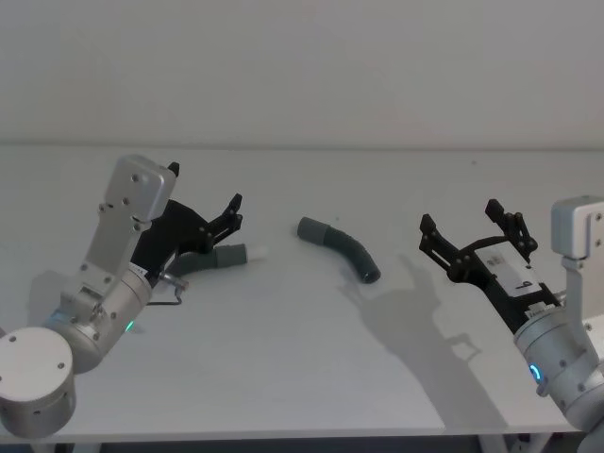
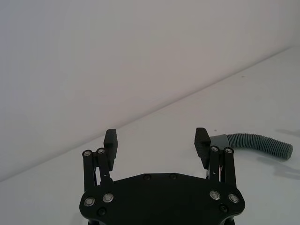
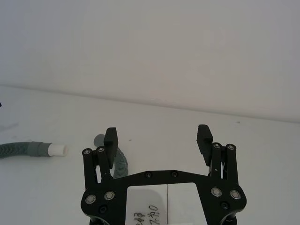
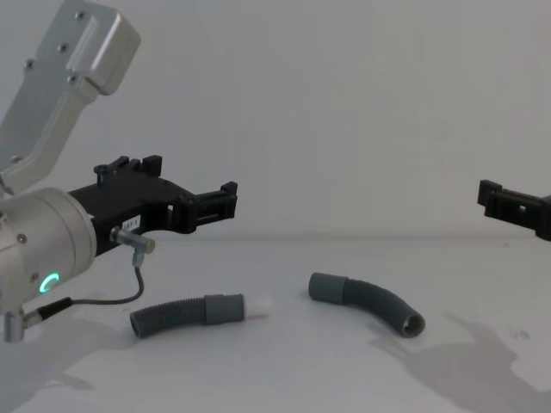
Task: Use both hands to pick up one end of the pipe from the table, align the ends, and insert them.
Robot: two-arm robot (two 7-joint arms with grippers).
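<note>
Two pipe pieces lie on the white table (image 1: 283,368). The straight ribbed piece (image 1: 212,257) lies at the left, its white spigot (image 1: 257,251) pointing toward the curved piece (image 1: 344,249), about a hand's width to its right. My left gripper (image 1: 233,213) hovers open just above the straight piece (image 4: 185,315), holding nothing. Farther right, my right gripper (image 1: 460,215) hangs open and empty above the table, apart from the curved piece (image 4: 372,301). In the right wrist view the spigot (image 3: 58,150) shows beyond the open gripper (image 3: 158,137). The left wrist view has the curved piece (image 2: 258,143) beside the open gripper (image 2: 156,137).
A thin grey cable (image 4: 129,288) loops from the left wrist down near the straight piece. A plain wall (image 1: 302,66) rises behind the table's far edge. Bare table surface spreads in front of both pipe pieces.
</note>
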